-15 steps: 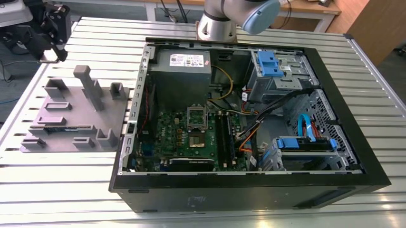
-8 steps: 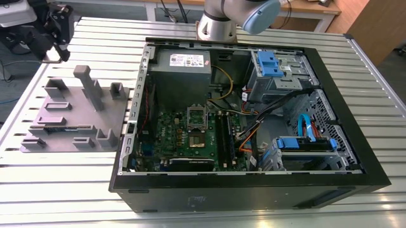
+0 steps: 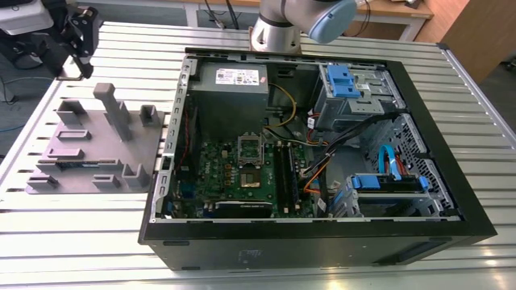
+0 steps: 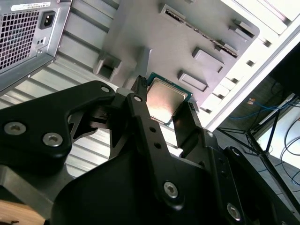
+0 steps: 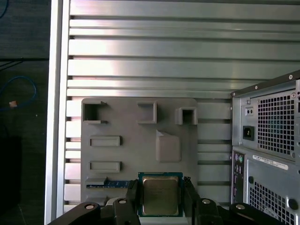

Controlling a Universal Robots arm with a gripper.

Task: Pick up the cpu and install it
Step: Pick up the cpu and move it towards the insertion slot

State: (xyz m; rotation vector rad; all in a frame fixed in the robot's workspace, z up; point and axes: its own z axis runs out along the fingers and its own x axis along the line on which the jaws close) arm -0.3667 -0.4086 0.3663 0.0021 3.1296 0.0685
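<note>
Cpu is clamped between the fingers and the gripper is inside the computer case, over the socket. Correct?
Not quite. The cpu is clamped in the gripper, but the gripper is outside the computer case, by the grey tray on the table, not inside it. The first wrist view shows this.
</note>
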